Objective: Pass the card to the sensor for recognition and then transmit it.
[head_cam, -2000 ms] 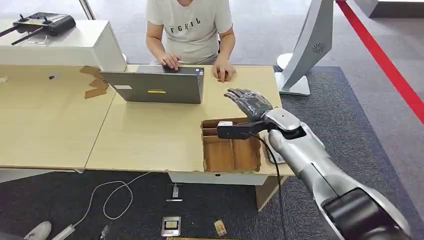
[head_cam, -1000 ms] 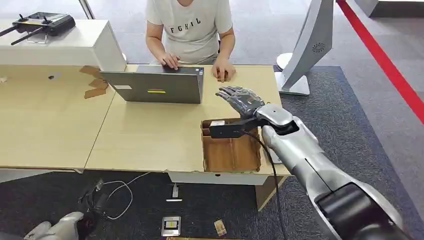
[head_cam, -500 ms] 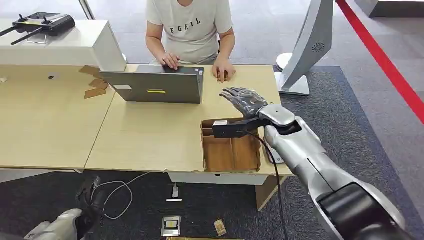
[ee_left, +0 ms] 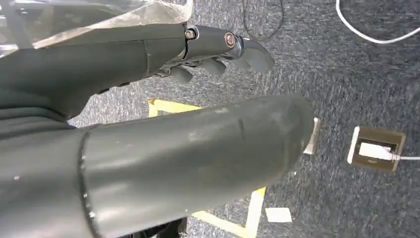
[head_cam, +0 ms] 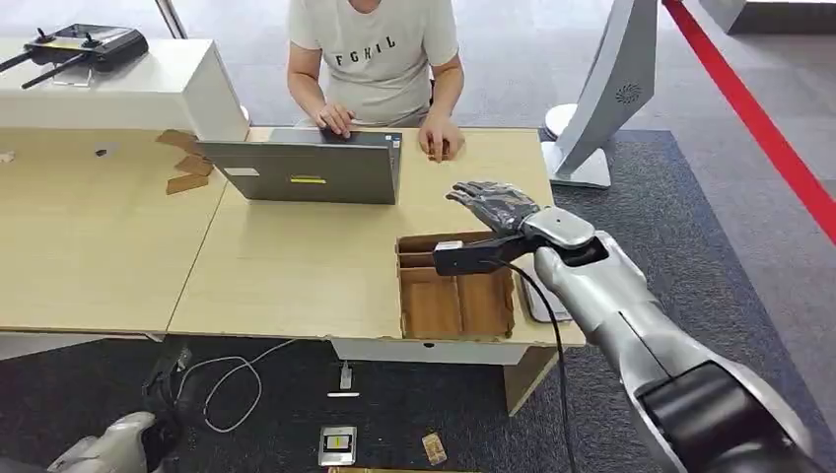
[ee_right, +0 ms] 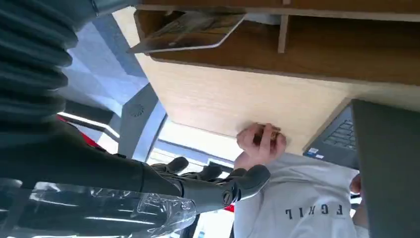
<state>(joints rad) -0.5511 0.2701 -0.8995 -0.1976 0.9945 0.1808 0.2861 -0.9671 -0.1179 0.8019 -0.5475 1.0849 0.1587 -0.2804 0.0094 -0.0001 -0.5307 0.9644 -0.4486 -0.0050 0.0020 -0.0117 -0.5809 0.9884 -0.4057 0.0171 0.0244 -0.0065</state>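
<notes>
The right hand hovers over the desk near its right edge, just beyond the cardboard tray, with fingers spread and nothing in them. The tray sits at the front right corner of the desk, and a card lies inside it against one wall (its print is too blurred to read). A laptop stands at the back edge, where a person types. The left hand hangs over the carpet, fingers loosely curled, holding nothing. A white stand rises beside the right edge of the desk.
</notes>
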